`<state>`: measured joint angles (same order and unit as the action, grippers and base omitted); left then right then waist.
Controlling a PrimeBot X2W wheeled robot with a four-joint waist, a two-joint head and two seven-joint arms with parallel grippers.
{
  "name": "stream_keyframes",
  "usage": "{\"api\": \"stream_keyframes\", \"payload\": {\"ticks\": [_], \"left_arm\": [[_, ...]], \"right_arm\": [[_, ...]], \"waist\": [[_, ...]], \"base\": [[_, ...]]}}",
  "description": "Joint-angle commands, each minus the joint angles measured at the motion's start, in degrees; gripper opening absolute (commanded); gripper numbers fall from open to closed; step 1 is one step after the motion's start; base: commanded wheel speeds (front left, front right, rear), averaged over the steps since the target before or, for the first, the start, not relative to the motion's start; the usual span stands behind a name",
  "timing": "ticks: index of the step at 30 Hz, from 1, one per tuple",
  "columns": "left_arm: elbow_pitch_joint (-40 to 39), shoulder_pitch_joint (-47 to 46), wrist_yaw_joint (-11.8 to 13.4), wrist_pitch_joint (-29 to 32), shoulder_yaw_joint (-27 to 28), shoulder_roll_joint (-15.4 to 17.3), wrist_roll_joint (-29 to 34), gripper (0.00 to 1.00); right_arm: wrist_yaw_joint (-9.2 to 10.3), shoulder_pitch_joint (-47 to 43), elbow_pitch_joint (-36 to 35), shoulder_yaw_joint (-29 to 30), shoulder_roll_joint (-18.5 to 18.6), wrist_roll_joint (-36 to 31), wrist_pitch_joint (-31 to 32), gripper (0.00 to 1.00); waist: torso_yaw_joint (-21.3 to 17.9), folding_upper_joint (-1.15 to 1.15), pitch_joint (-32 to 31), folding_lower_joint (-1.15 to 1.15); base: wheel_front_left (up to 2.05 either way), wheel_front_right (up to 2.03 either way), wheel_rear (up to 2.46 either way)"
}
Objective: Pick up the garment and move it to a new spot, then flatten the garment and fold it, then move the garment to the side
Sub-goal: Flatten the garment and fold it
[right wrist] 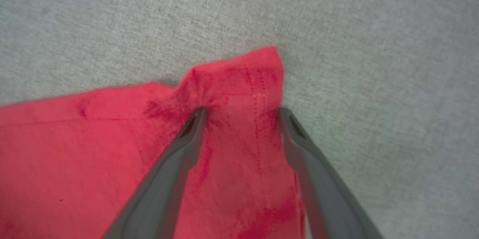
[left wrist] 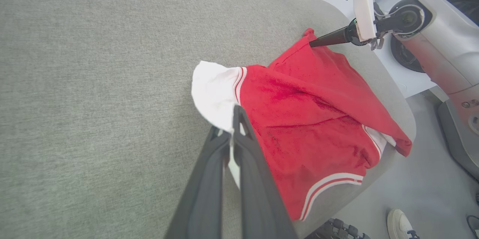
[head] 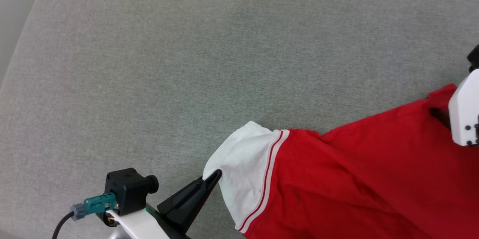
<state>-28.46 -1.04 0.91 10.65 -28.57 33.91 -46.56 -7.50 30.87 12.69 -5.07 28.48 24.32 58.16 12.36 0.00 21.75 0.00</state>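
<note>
Lying rumpled on the grey woven upholstered cushion (head: 187,63), at the lower right of the head view, is the red sports jersey with white short sleeves (head: 355,179). The left gripper (head: 214,176) is pinched tight on 1 white sleeve edge. The right gripper (right wrist: 242,113) stands spread wide, its fingertips touching a red hem corner.

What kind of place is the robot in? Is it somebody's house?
Hard to say; probably an indoor test room. The garment rests on a big grey fabric pad with rounded corners, above a plain grey floor, and a person's white shoe stands nearby.
</note>
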Motion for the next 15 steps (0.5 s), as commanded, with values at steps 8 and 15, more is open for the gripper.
{"api": "stream_keyframes", "payload": {"ticks": [8,15], "left_arm": [[0.5,-1.4,0.0,-0.2,-0.7,-1.0,0.4,0.00],[0.7,-1.6,0.3,-0.4,-0.4,-0.9,0.4,0.00]], "right_arm": [[0.01,-2.8,6.0,-4.0,1.2,0.6,2.5,1.00],[0.03,-2.8,6.4,-4.4,2.1,2.2,1.1,0.00]], "waist": [[2.7,0.00,1.9,0.00],[2.3,0.00,1.6,0.00]], "base": [[0.00,0.00,0.00],[0.00,0.00,0.00]]}}
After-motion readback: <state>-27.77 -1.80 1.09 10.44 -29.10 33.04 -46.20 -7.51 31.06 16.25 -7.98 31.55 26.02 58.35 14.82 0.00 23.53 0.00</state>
